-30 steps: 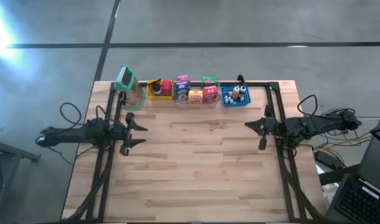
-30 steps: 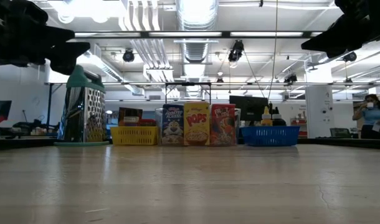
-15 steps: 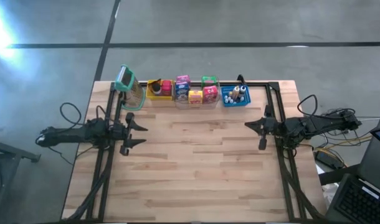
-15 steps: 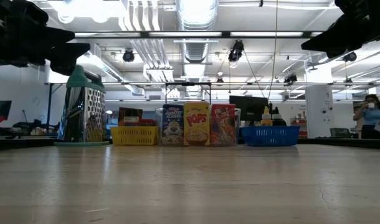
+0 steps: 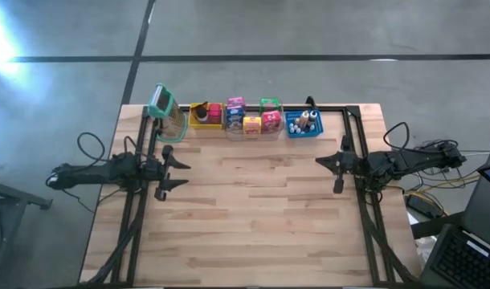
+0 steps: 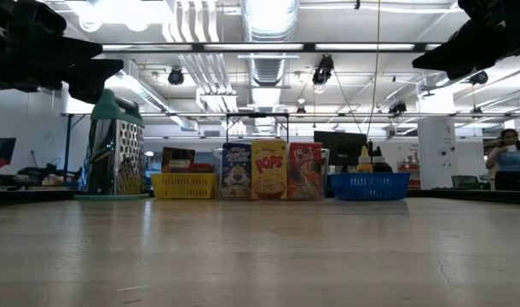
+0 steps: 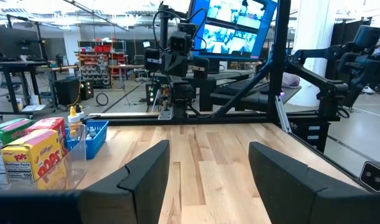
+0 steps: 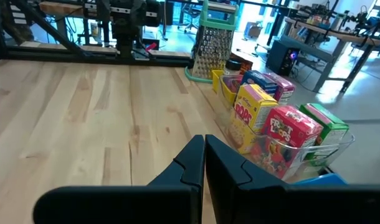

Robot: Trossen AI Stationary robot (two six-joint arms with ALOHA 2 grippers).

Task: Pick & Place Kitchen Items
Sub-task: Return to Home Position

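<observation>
- Wooden table (image 5: 253,217) stands on a grey floor, and all the things on it are in one row along its far edge.
- At the left end of this row a metal grater (image 5: 166,112) with a green top stands upright.
- Just to the right of it sits the yellow bin (image 5: 202,115).
- Next is the clear bin (image 5: 253,128), which holds the mini boxes (image 6: 269,170) upright, side by side, with blue, yellow and pink fronts.
- At the right end, the blue bin (image 5: 304,128) holds the small bottles (image 5: 308,117), standing close together.
- Left gripper (image 5: 185,174) hangs above the left side of the table, well apart from the row. Its fingers are spread wide with nothing between them.
- Right gripper (image 5: 318,163) hangs above the right side. Its fingers are pressed together and hold nothing.
- Far behind the table, at the right, a person (image 6: 509,158) stands in the room.
</observation>
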